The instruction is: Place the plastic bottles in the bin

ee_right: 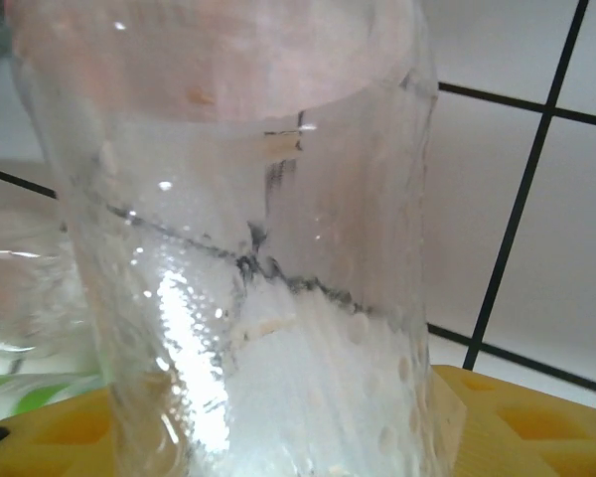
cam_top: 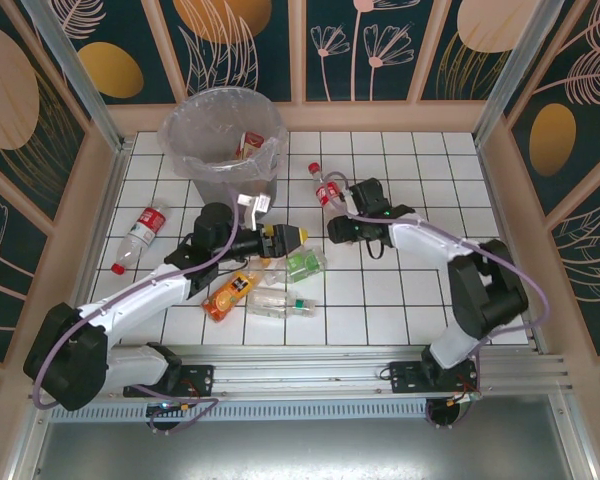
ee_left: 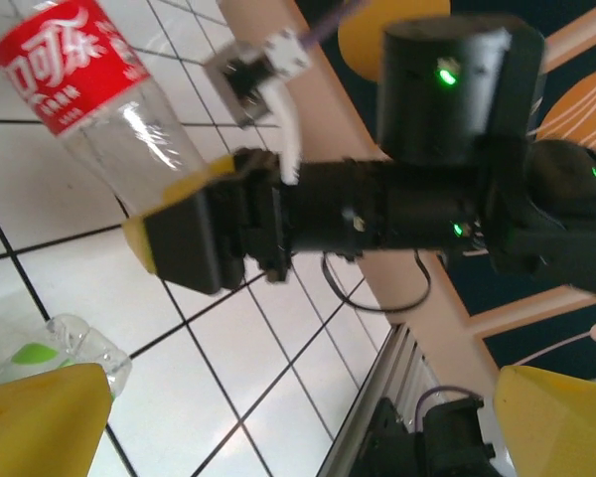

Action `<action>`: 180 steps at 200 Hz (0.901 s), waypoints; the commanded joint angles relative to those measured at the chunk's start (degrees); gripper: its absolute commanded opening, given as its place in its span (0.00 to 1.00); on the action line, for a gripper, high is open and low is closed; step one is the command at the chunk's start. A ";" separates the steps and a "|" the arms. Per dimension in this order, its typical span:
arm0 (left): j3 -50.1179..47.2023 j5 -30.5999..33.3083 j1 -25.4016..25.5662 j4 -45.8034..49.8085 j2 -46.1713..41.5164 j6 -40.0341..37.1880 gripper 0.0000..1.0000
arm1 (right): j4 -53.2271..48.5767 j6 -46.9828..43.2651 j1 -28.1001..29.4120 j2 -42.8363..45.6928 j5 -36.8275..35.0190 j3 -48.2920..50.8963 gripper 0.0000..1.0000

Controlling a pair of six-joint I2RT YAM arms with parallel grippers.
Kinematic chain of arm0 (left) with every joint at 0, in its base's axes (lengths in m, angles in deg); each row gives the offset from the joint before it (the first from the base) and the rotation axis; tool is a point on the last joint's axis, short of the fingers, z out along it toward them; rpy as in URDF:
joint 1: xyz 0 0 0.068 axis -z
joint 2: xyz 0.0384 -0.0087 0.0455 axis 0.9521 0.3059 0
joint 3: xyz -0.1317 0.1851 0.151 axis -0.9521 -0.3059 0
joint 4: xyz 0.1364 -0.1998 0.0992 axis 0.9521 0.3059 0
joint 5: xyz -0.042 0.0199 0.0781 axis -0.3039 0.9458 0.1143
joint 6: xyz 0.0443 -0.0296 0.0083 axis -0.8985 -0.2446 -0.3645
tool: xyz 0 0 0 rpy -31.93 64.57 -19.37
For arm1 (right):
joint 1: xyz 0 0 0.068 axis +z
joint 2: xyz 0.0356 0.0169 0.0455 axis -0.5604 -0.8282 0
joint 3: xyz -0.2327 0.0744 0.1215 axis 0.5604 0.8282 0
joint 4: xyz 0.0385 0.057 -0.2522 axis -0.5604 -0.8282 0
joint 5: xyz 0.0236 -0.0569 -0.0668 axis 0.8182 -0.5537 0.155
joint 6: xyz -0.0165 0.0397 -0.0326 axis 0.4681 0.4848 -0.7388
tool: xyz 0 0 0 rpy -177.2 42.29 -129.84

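Observation:
The grey bin (cam_top: pixel 195 175), lined with a clear bag, stands at the back left with a bottle (cam_top: pixel 250 145) inside. A red-labelled plastic bottle (cam_top: pixel 326 187) lies right of it. My right gripper (cam_top: pixel 340 208) is shut on its clear lower end (ee_right: pixel 248 248), with yellow fingers (ee_right: pixel 517 417) on either side. The left wrist view shows the same bottle (ee_left: pixel 74 70) in that right gripper (ee_left: pixel 169 199). My left gripper (cam_top: pixel 296 237) is open and holds nothing, high above a green-labelled bottle (cam_top: pixel 305 264). Its yellow fingertips (ee_left: pixel 40 417) stand wide apart.
An orange bottle (cam_top: pixel 230 293) and a clear bottle with a green cap (cam_top: pixel 280 305) lie near the front. Another red-labelled bottle (cam_top: pixel 140 235) lies at the far left. Wooden walls enclose the tiled table (cam_top: pixel 410 300). A metal rail (cam_top: pixel 360 360) runs along the near edge.

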 commanded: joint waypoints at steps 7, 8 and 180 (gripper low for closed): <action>1.54 2.41 0.51 -7.75 0.94 3.84 0.98 | 2.59 5.05 0.67 9.06 5.54 4.82 0.59; 1.61 2.49 0.55 -7.78 0.95 3.81 0.99 | 2.66 5.17 0.67 9.46 5.71 5.00 0.59; 9.76 5.51 6.01 -12.75 12.90 3.82 0.98 | 11.12 12.83 5.63 34.42 24.90 21.50 0.59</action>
